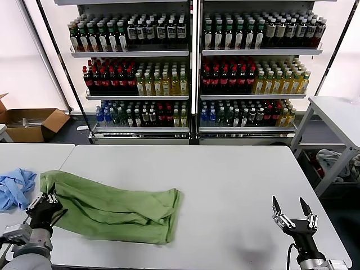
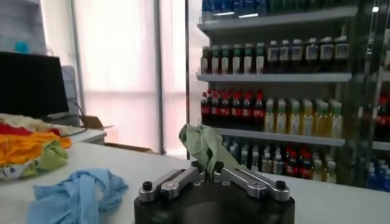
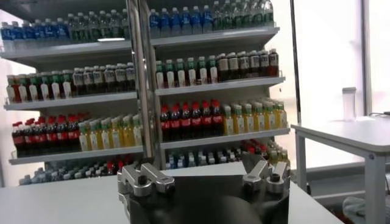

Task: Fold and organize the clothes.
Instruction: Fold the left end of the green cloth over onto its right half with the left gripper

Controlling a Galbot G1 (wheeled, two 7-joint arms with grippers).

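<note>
Green T-shirt point(image 1: 112, 209) pinched in left claw point(image 1: 47, 201)

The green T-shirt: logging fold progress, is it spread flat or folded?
Partly folded: the green T-shirt lies doubled and rumpled, one corner pinched in the left gripper.

Left gripper point(image 1: 48, 203) clamped; right gripper point(image 1: 292, 212) spread.

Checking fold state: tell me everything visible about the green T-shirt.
The green T-shirt is soft light green cloth, loosely folded into a wrinkled band lying on the white table except for its raised left end, running from the left edge toward the centre. No print shows. The left hand is shut on its left end, a pinched tuft standing up between the fingers. The blue garment lies just beside it.
</note>
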